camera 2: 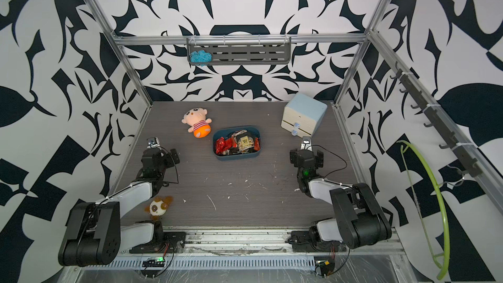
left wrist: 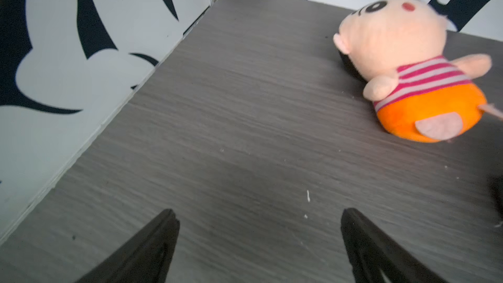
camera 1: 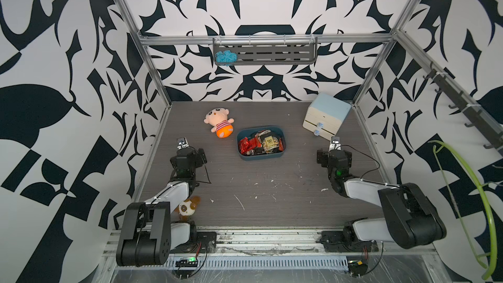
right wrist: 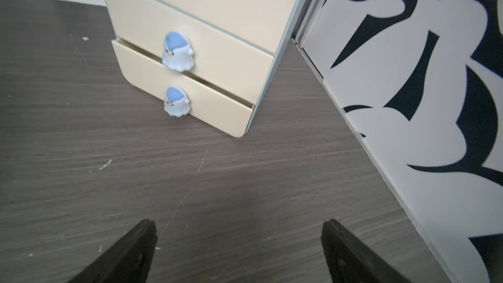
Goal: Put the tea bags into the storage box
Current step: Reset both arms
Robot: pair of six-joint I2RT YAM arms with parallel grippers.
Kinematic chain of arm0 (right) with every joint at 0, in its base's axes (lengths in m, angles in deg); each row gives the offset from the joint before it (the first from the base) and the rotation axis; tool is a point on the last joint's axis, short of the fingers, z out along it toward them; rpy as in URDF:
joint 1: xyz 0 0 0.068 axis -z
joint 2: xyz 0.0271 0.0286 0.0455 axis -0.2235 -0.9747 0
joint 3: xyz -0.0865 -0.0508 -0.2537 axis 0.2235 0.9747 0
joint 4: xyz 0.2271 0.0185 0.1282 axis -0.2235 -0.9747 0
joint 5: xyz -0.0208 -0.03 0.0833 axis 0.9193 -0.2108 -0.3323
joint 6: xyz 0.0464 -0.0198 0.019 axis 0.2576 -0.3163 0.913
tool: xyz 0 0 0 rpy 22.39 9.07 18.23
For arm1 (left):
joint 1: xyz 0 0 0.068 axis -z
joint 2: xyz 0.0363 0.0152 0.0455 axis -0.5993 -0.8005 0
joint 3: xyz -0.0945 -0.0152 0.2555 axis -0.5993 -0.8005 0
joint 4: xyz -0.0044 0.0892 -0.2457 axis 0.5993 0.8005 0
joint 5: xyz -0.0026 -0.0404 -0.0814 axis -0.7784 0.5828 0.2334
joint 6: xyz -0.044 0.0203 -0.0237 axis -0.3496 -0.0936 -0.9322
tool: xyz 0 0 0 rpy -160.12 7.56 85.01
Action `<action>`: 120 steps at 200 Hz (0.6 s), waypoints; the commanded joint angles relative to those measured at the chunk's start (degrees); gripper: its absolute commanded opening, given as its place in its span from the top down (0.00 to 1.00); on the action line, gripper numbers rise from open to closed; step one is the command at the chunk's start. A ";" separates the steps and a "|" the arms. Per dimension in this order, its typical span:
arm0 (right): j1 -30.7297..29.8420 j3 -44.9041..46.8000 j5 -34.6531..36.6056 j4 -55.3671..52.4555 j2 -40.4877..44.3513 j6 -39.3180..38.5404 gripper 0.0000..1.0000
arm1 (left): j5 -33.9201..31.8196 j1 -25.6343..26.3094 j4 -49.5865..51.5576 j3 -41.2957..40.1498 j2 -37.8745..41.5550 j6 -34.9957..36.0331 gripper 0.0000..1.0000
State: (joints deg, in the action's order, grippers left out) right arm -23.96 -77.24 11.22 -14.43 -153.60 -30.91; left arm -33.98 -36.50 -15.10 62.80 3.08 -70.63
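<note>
**A:** Surface (camera 1: 258,194) first. Grey board, scuffed, white flecks. No loose foil on it in both top views.

**B:** Noted, though the arms hide strips near the front rail. Cabinet?

**A:** Cabinet (camera 1: 326,115) in the far right corner. Its lower drawer is a crack open in the right wrist view. Nothing foil-coloured beside it.

**B:** Box?

**A:** Box (camera 1: 261,157) mid-surface, between the arms and well apart from both. Doll (camera 1: 219,123) near its far left corner, not touching. Plush (camera 1: 187,208) by the left arm's base.

**B:** Bags?

**A:** Bags (camera 1: 258,142) heaped inside the box, red and black, with a tan label on top. The heap looks close to rim height on the right. Cannot tell if any overhangs.

**B:** Pincers?

**A:** Left pincer (left wrist: 258,210) released, jaws wide, nothing between them, over bare surface near the doll. Right pincer (right wrist: 238,221) also released and empty, facing the cabinet.

**B:** My reading: loading looks done, so the step is a closing check.
- Keep both arms off the box.
- Look over the hidden strips under the arms and behind the cabinet and doll.
- If a stray bag turns up, pinch a crimped edge, since flat foil will likely slip.
- Let go low over the lower part of the heap, so nothing gets knocked over the rim.
</note>
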 commanded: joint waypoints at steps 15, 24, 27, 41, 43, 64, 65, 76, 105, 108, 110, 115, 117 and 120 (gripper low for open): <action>1.30 1.05 -1.25 15.52 -7.60 -2.20 0.00 | 7.49 -2.70 -11.67 -0.50 -4.58 2.60 0.00; 2.00 0.89 -2.47 13.49 -6.85 -1.36 0.00 | 9.59 -3.08 -10.93 0.31 -5.15 2.53 0.00; 2.29 0.76 -3.16 12.72 -6.51 -1.05 0.00 | 9.93 -3.12 -11.06 0.46 -5.47 2.52 0.00; 3.02 1.50 -5.94 14.49 -7.41 -1.41 0.00 | 12.23 -3.13 -13.93 -0.17 -6.55 2.10 0.00; 3.04 1.62 -6.26 14.96 -7.69 -1.51 0.00 | 12.43 -3.13 -14.90 -0.49 -6.90 1.89 0.00; 3.05 1.79 -7.44 17.64 -9.90 -2.49 0.00 | 13.50 -3.13 -22.01 -2.36 -10.59 2.05 0.00; 3.09 1.69 -7.58 16.99 -9.69 -2.37 0.00 | 13.41 -3.13 -22.15 -2.28 -10.80 1.96 0.00; 3.76 1.24 -8.48 15.44 -9.47 -1.84 0.00 | 13.17 -3.13 -22.93 -1.86 -11.95 1.69 0.00; 4.52 0.30 -9.03 14.05 -9.77 -1.24 0.00 | 17.17 -3.05 -17.76 1.55 -14.11 2.79 0.00; 4.66 0.21 -9.14 13.82 -9.66 -1.13 0.01 | 18.27 -3.00 -18.39 1.51 -14.66 3.39 0.00; 4.75 0.17 -9.24 13.58 -9.60 -1.07 0.01 | 18.91 -2.92 -19.34 1.25 -15.15 3.77 0.00; 4.91 -0.03 -9.51 12.91 -9.46 -0.82 0.01 | 20.29 -2.79 -22.33 0.35 -16.11 4.52 0.00; 5.03 -0.06 -9.62 12.83 -9.43 -0.77 0.01 | 20.64 -2.78 -23.73 -0.05 -16.52 4.89 0.00; 5.18 -0.12 -9.72 12.80 -9.47 -0.69 0.00 | 20.71 -2.79 -25.26 -0.57 -17.02 4.85 0.00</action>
State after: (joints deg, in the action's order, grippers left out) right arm -19.79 -75.62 3.00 -2.19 -163.79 -32.27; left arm -19.53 -39.45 -33.26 62.66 -10.52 -68.45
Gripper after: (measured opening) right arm 0.990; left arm 0.998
